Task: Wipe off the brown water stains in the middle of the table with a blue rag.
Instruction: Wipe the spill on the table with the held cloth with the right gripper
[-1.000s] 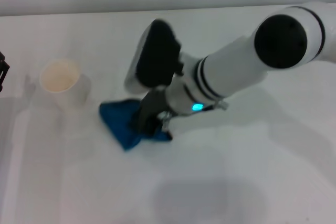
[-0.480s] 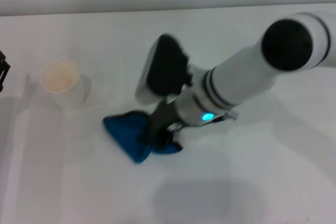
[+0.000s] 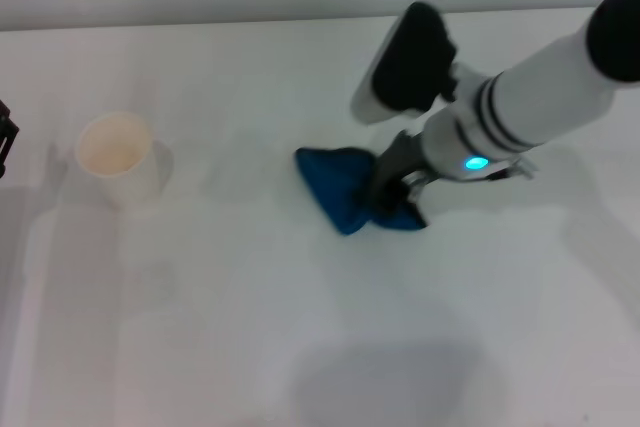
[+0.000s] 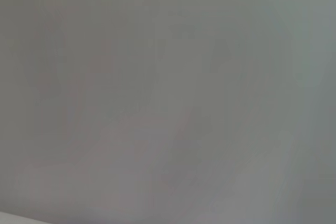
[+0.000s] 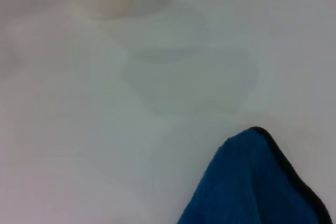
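the right gripper (image 3: 393, 205) reaches in from the far right and presses down on the blue rag (image 3: 345, 187), its dark fingers clamped on the cloth's right part. the rag lies bunched on the table (image 3: 300, 327), a little right of the middle, with a loose blue corner spreading left of the gripper. in the right wrist view the rag (image 5: 252, 182) shows its black edging against the white top. a faint damp sheen marks the table to the left of the rag; no brown water stains can be made out with certainty. a paper cup (image 3: 117, 159) with a beige inside stands upright at the left, well apart from the rag. the left gripper (image 3: 5, 137) sits at the far left edge; whether its claw is apart or together cannot be told.
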You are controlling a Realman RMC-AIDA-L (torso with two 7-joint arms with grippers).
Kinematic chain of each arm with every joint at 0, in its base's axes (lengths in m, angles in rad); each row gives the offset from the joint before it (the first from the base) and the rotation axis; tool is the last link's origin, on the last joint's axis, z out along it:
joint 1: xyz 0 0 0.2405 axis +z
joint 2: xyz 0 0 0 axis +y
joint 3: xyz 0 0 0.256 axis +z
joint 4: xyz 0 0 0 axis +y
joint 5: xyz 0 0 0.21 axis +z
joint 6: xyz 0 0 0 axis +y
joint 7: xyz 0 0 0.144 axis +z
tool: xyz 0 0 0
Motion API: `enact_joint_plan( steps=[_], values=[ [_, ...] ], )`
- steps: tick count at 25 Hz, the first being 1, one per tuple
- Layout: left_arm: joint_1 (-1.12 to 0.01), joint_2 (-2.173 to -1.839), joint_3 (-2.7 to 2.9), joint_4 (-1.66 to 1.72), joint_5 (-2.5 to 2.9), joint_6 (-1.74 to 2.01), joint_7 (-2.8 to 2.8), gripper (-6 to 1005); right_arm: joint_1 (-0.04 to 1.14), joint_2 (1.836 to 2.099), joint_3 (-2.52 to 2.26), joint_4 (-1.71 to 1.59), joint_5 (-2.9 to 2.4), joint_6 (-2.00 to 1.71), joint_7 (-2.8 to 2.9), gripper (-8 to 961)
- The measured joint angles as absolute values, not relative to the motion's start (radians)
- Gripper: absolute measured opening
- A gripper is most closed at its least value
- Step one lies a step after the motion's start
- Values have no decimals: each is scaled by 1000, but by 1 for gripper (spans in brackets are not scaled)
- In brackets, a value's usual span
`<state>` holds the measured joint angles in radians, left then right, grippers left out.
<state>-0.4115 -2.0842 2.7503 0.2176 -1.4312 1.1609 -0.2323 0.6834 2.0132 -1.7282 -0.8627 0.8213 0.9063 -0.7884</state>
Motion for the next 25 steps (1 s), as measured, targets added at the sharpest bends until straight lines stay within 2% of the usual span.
enact_joint_plan(
  steps=[7,16,25],
  values=[
    [-414,-2083,2750,215,-1431,1161,-265,875,676,2018,-1668,-870,806,1001,-828,152],
    [-417,-2082,2750,205,-1434,1157,-283,876,650,2023,-1811,-983,916,1167,-820,152],
    [-407,-2080,2750,199,-1444,1153,-283,876,577,2010,-1622,-1004,865,1260,-773,152]
  ],
)
